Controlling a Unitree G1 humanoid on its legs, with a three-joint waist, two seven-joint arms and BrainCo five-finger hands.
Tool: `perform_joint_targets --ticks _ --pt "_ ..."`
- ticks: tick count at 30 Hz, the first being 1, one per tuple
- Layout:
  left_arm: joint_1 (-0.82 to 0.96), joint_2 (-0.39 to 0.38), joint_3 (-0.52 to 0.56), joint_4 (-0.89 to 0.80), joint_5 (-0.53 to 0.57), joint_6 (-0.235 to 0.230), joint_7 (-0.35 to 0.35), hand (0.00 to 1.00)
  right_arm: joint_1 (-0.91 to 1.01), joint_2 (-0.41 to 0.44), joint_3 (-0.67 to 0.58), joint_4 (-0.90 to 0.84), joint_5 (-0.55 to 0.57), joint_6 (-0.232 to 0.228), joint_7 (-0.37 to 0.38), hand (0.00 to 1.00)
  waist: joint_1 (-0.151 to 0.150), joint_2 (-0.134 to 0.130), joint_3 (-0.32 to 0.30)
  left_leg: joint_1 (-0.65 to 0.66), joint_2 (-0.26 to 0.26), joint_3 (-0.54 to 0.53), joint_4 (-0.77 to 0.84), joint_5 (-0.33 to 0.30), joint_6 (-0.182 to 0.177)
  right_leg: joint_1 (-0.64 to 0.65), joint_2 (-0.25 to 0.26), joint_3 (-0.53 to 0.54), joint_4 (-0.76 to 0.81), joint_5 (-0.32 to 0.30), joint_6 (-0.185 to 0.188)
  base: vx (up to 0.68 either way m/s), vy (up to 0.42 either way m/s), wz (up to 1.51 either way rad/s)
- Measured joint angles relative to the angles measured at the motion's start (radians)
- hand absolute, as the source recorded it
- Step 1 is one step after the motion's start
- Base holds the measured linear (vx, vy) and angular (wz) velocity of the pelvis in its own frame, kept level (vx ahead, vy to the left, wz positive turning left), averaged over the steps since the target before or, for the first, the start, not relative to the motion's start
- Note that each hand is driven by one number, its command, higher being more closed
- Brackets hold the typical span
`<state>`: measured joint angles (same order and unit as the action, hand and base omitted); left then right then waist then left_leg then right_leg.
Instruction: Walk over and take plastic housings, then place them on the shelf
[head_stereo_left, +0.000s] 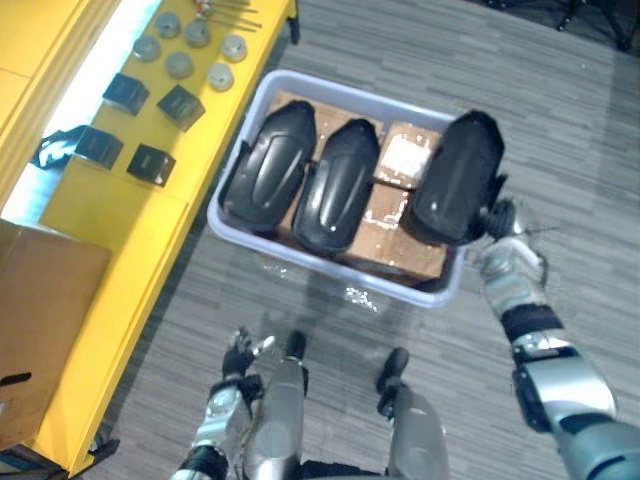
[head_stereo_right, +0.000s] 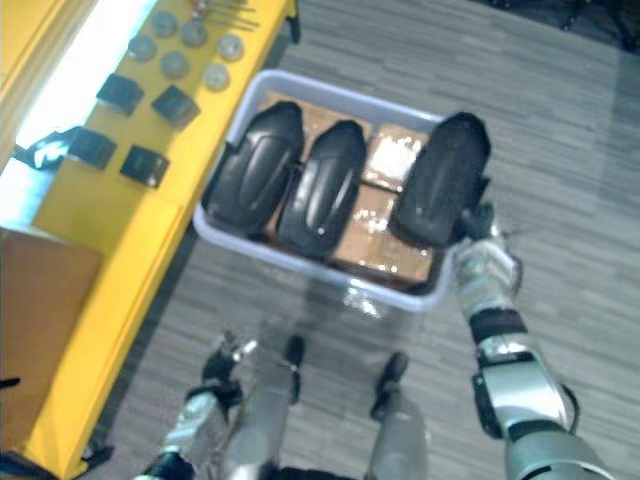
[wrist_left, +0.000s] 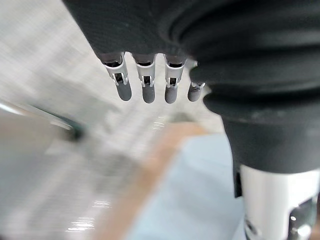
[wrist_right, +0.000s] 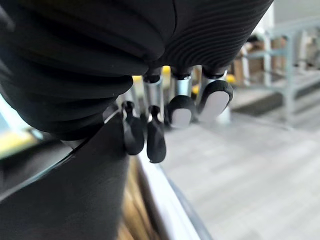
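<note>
yellow shelf (head_stereo_left: 120, 250) cut off, possibly rods (head_stereo_left: 232, 12) blurred

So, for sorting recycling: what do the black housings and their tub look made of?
The housings look like moulded plastic, black and semi-gloss: soft highlights run along their smooth curves. The tub is likely plastic too: pale grey, smooth, thin rounded rim.

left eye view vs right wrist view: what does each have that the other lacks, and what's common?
Left eye view's own: two black plastic housings lying in the pale plastic bin, the yellow shelf carrying grey round discs and small black boxes, and the left robot hand, low and open.
Right wrist view's own: a grey metal rack in the background.
Shared: the right robot hand curled on the third black plastic housing, and the grey floor.
</note>
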<state>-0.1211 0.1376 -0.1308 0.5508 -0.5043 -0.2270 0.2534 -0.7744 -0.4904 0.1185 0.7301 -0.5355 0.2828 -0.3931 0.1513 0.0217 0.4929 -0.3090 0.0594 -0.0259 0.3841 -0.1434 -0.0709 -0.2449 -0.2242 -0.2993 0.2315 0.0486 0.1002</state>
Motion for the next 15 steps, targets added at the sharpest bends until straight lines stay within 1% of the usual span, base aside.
perform_joint_targets --ticks 1,2,3,5,7,8,11,14,15 --pt "-0.003 0.001 0.000 -0.041 0.001 -0.003 0.023 0.00 0.000 0.000 0.000 -0.012 -0.011 -0.002 0.000 1.00 0.000 0.000 0.000 0.006 0.001 0.008 -0.006 0.002 0.000 0.000 -0.001 0.003 0.000 0.000 0.000 0.01 0.003 -0.09" --pt "-0.008 0.003 0.001 -0.104 0.003 -0.006 0.064 0.00 0.000 0.000 0.000 -0.022 -0.014 -0.003 -0.001 1.00 -0.002 0.001 -0.001 0.012 0.000 0.012 -0.011 0.005 0.000 0.002 -0.002 0.006 0.000 0.000 0.000 0.01 0.003 -0.07" --pt "-0.010 0.003 0.002 -0.116 0.003 -0.008 0.073 0.00 0.000 0.000 0.000 -0.023 -0.016 -0.004 -0.002 1.00 -0.002 0.002 -0.001 0.013 0.000 0.012 -0.011 0.005 0.000 0.002 -0.002 0.006 0.000 0.000 0.000 0.01 0.007 -0.04" --pt "-0.032 0.004 0.004 -0.184 0.015 -0.011 0.134 0.00 0.000 -0.001 0.000 -0.031 -0.029 -0.007 -0.009 1.00 -0.004 0.002 -0.001 0.014 0.001 0.012 -0.011 0.005 0.000 0.002 -0.001 0.006 0.002 0.000 0.000 0.00 0.000 0.00" --pt "-0.044 0.004 0.009 -0.217 0.025 -0.009 0.167 0.00 0.000 -0.001 0.000 -0.046 -0.030 -0.016 -0.023 1.00 -0.005 0.001 -0.001 0.017 0.001 0.014 -0.010 0.005 0.000 0.002 -0.001 0.009 0.003 0.001 -0.001 0.00 0.008 -0.03" --pt "-0.055 0.004 0.019 -0.252 0.058 -0.006 0.199 0.00 0.000 -0.001 0.000 -0.057 -0.030 -0.040 -0.033 1.00 -0.007 0.001 -0.001 0.023 0.002 0.018 -0.011 0.005 0.000 0.005 -0.001 0.013 0.004 0.001 -0.001 0.00 0.011 -0.07" --pt "-0.065 0.007 0.048 -0.327 0.098 -0.003 0.248 0.00 0.000 -0.001 0.001 -0.096 -0.039 -0.074 -0.058 1.00 -0.009 0.001 -0.001 0.032 0.004 0.029 -0.014 0.005 0.000 0.006 0.000 0.023 0.004 0.002 -0.003 -0.01 0.017 -0.10" --pt "-0.080 0.014 0.066 -0.383 0.139 0.001 0.269 0.00 0.000 -0.001 0.001 -0.134 -0.047 -0.093 -0.078 1.00 -0.015 0.000 -0.002 0.035 0.005 0.031 -0.023 0.009 0.000 0.006 0.002 0.023 0.001 0.006 -0.006 -0.01 0.004 -0.01" --pt "-0.089 0.017 0.079 -0.419 0.162 0.012 0.271 0.00 -0.001 -0.001 0.002 -0.145 -0.075 -0.113 -0.089 1.00 -0.016 0.000 -0.002 0.040 0.005 0.033 -0.031 0.013 -0.002 0.007 0.002 0.025 -0.002 0.008 -0.006 0.00 0.000 -0.04"
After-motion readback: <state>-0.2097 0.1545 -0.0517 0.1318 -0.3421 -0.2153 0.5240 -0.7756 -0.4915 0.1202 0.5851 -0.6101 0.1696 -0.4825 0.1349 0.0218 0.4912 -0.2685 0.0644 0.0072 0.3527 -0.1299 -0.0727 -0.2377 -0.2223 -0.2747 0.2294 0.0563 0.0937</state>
